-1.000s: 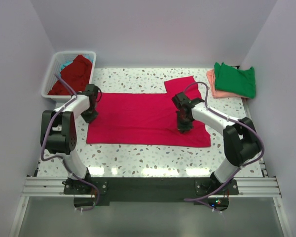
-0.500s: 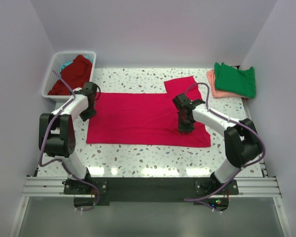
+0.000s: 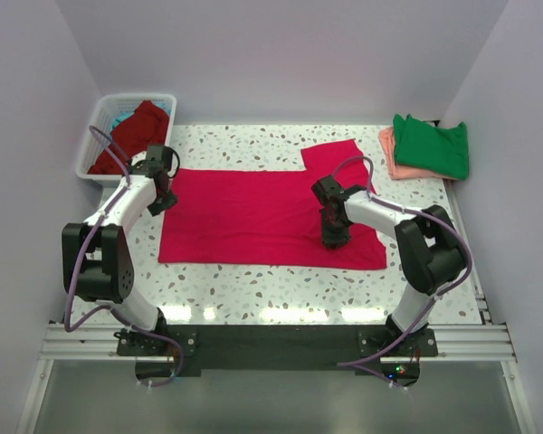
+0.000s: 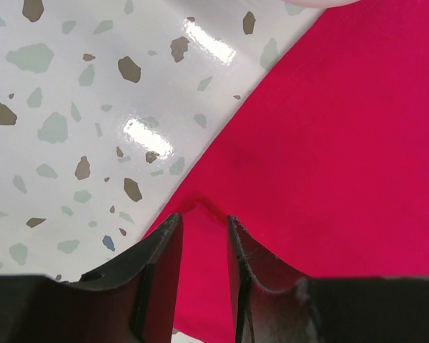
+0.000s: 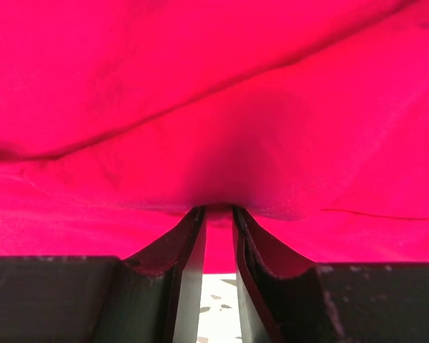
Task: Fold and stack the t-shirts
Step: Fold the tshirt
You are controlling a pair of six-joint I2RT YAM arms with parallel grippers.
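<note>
A crimson-pink t-shirt (image 3: 253,212) lies spread flat in the middle of the table, one sleeve pointing to the back right. My left gripper (image 3: 161,197) is at the shirt's left edge near its far corner. In the left wrist view the gripper (image 4: 200,218) is partly open above the shirt's edge (image 4: 329,143), not holding it. My right gripper (image 3: 333,237) is low on the shirt's right part. In the right wrist view it (image 5: 218,209) is slightly open against a fold of the shirt (image 5: 214,86).
A white slatted basket (image 3: 95,127) at the back left holds a dark red shirt (image 3: 136,136) and a bit of teal cloth (image 3: 119,119). A folded green shirt (image 3: 433,145) lies on a salmon-pink one (image 3: 389,149) at the back right. Walls close in on three sides.
My left gripper has moved a little toward the back along the shirt's left edge. My right gripper has stayed almost in place. The shirt's outline looks the same.
</note>
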